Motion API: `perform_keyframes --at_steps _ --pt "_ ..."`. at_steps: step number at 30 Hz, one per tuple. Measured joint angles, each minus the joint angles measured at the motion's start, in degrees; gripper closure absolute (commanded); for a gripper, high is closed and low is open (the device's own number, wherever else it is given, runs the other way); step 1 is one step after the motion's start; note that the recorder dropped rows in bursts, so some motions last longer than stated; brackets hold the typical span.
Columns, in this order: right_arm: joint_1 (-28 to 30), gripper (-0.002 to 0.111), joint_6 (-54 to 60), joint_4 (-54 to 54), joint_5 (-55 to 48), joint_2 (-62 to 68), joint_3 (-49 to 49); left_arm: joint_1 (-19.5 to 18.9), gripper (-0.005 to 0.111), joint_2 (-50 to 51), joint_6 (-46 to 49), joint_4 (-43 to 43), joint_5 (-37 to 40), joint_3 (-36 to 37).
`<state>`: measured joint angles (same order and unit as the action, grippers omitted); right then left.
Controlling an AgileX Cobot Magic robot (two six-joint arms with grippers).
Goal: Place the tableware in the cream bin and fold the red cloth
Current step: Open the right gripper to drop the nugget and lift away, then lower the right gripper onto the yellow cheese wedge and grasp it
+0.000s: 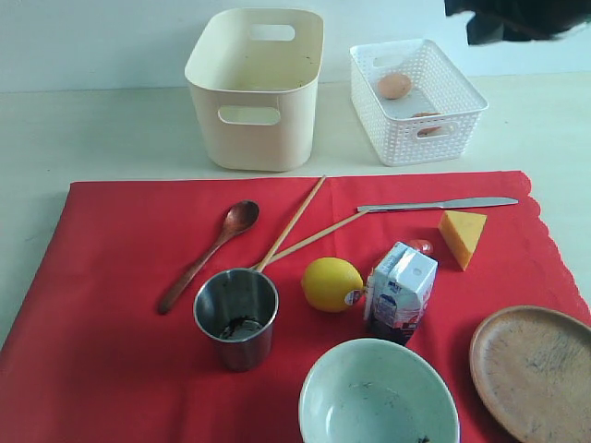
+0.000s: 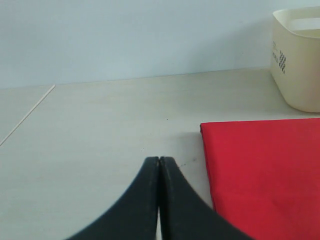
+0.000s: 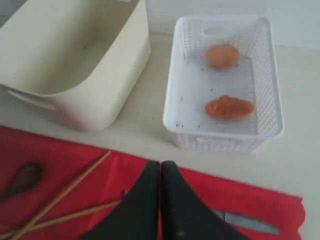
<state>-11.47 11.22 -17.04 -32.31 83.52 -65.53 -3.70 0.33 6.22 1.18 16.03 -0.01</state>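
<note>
Knife [image 1: 437, 204] at cloth's [image 1: 120, 305] 1 o'clock, axis 9-to-3, well below my right jaws, pressed together; left jaws together too, farther.

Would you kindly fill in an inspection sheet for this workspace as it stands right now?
Surface: pale table, red cloth spread flat on it.
Job's things: spoon, chopsticks, knife, cup, bowl and plate all on the cloth; cream bin behind it, holding none of them.
Clutter: lemon, milk carton and cheese wedge on the cloth; white basket holding an egg and another orange item.
Grippers: left gripper shut, empty, over bare table beside the cloth; right gripper shut, empty, above the cloth's far edge.
Cables: nothing seen.
Surroundings: plain pale wall; dark shape at the exterior view's top right, my right gripper.
</note>
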Motion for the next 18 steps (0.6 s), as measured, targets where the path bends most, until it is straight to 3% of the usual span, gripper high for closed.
perform_keyframes --at_steps 10,13,18 --pt "0.00 0.104 -0.65 0.26 4.32 -1.13 16.37 0.00 0.105 0.00 0.00 0.00 0.00 0.00" --pt "0.00 0.092 -0.94 0.26 7.04 -1.13 19.00 0.00 0.105 0.00 0.00 0.00 0.00 0.00" --pt "0.00 0.063 -2.14 0.26 8.81 -0.76 20.29 0.00 0.105 0.00 0.00 0.00 0.00 0.00"
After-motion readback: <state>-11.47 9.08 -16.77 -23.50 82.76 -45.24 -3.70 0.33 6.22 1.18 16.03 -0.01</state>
